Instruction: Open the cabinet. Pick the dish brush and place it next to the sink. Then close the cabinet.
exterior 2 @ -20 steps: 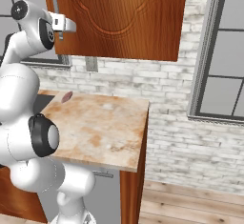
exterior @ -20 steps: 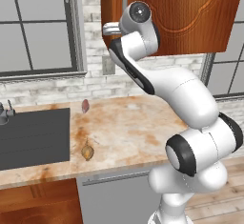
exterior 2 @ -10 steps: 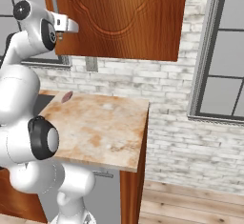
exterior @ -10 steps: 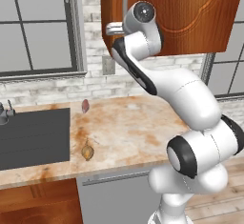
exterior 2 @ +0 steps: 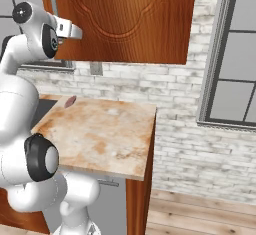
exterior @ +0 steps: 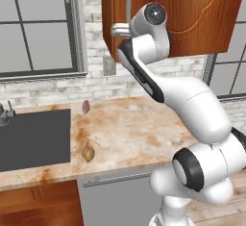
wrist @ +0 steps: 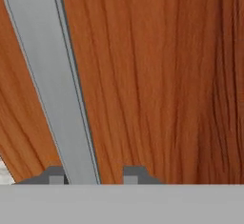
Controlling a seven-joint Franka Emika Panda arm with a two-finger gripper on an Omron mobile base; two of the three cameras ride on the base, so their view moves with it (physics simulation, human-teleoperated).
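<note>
- reddish-brown wood of the large wall cabinet [exterior: 192, 13] takes up most of the hand view; its vertical silver bar handle [wrist: 52, 80] runs tilted across that view and passes down between the two small dark fingertips [wrist: 136, 173]
- white arm's two-finger gripper [exterior: 121, 29] is raised to the handle at the door's left edge; compared with a second ago it and the bar have moved out from the cabinet together, and the base views otherwise match, so the base has not driven
- jaws: one tip sits on each side of the bar with a little wood visible between bar and right tip; i judge them parted around it and not yet clenched
- door is slightly ajar in both base views; its carved curved line [exterior 2: 125, 26] faces the room
- small slim dish brush with the pale cream head is, i judge, behind the slightly open door
- wide dark grey rectangular sink [exterior: 29, 138] is recessed in the beige marble counter [exterior: 129, 133], left of the arm and well apart from the gripper
- on the counter: a yellowish-brown onion-like lump [exterior: 88, 153] just beside the sink's right edge; a small pinkish-purple lump [exterior: 86, 106] near the brick wall
- meaning: the pull has begun; next would be swinging the door wider open; a skewed pinch could slip off the smooth bar
</note>
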